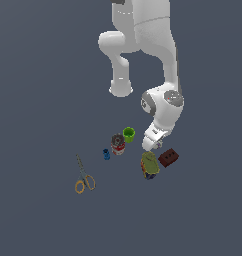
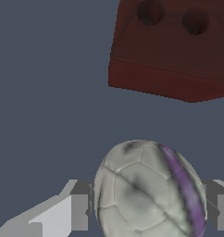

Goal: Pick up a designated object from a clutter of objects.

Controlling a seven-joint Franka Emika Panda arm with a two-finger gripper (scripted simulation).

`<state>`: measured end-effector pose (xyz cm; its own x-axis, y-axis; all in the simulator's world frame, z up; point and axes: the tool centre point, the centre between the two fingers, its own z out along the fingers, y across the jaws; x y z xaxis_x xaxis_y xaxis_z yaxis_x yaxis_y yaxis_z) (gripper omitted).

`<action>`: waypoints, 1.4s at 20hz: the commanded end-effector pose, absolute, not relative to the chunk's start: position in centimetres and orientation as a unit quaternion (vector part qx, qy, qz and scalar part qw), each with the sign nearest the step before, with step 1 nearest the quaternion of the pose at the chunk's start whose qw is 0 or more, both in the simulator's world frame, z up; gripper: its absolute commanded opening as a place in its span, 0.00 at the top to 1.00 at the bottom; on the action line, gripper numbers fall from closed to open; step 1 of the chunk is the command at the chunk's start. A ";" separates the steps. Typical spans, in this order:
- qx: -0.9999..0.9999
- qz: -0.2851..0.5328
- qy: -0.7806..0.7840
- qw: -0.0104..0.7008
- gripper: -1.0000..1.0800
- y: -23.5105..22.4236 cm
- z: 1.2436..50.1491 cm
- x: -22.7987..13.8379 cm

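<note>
White ball (image 2: 148, 190) between fingers (image 2: 70, 210) | gripper (image 2: 148, 213) open around it, contact unclear | brick (image 2: 174, 51) beyond

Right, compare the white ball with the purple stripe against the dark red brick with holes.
The white ball with the purple stripe is round and panelled like a football; the dark red brick with holes is a flat-faced block with sharp edges. The ball is pale, the brick dark. The ball sits between the fingers of the tool; the brick lies apart from it, with the yellow-green-topped can close beside it. Both are on the grey floor.
</note>
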<state>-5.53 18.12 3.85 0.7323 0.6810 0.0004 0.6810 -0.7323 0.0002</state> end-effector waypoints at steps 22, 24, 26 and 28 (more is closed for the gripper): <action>-0.931 -0.001 -0.366 0.000 1.00 17.0 7.5 -3.8; -0.931 -0.001 -0.366 0.000 1.00 16.6 8.8 -3.2; -0.930 -0.001 -0.366 0.000 1.00 16.1 10.3 -2.5; -0.930 -0.001 -0.366 0.001 1.00 15.6 11.9 -1.7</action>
<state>-2.31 15.99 10.60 0.7315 0.6819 0.0004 0.6819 -0.7315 -0.0011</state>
